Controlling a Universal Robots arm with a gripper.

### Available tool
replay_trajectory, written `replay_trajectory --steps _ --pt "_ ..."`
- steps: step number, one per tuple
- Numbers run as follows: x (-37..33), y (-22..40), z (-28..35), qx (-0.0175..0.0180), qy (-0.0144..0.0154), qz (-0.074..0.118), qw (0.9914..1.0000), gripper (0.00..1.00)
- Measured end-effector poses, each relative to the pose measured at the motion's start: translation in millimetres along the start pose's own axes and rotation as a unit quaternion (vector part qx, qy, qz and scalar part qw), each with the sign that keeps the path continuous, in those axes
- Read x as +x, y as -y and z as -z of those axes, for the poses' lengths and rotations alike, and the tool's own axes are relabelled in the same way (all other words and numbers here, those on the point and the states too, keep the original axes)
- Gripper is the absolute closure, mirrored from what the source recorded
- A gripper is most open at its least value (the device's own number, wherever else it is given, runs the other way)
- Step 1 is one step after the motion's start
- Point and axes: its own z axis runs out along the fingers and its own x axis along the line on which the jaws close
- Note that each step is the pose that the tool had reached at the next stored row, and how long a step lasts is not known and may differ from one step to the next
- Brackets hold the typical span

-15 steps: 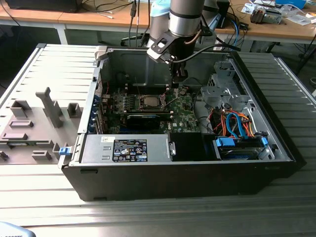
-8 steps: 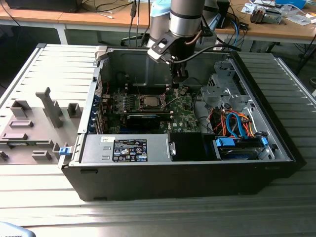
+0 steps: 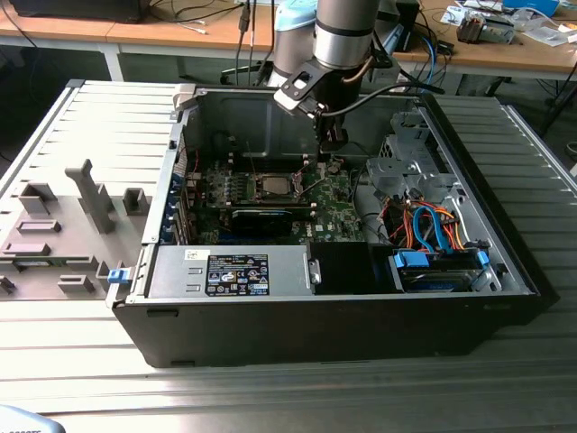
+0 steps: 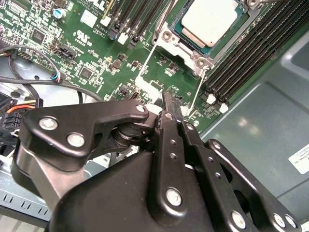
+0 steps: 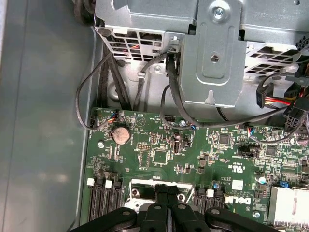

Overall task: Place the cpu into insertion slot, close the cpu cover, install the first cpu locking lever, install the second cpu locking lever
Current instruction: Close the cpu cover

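Note:
The cpu (image 3: 270,188) lies silver top up in the insertion slot (image 3: 255,186) on the green board inside the open case. In the second wrist view the cpu (image 4: 210,21) shows through the window of the cpu cover (image 4: 181,46), which lies flat around it. Two thin wire levers (image 4: 145,65) (image 4: 198,92) run out from the socket's corners over the board; I cannot tell if they are latched. My gripper (image 3: 335,140) hangs above the board, a little to the exterior view's right of the socket. In both wrist views its fingers (image 4: 169,104) (image 5: 166,193) are shut with nothing between them.
A silver-grey power-supply box (image 3: 236,273) with a black label lies along the case's front. A long black expansion card (image 3: 261,219) sits just in front of the socket. A metal drive cage (image 3: 406,153) and orange and blue cables (image 3: 433,230) fill the exterior view's right. Memory slots (image 4: 251,43) flank the socket.

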Motion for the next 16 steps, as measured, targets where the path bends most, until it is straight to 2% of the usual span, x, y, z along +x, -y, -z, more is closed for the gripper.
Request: replay_trajectory --steps 16 --pt "-0.8 -7.1 -2.0 0.0003 0.0000 0.000 1.00000 0.89"
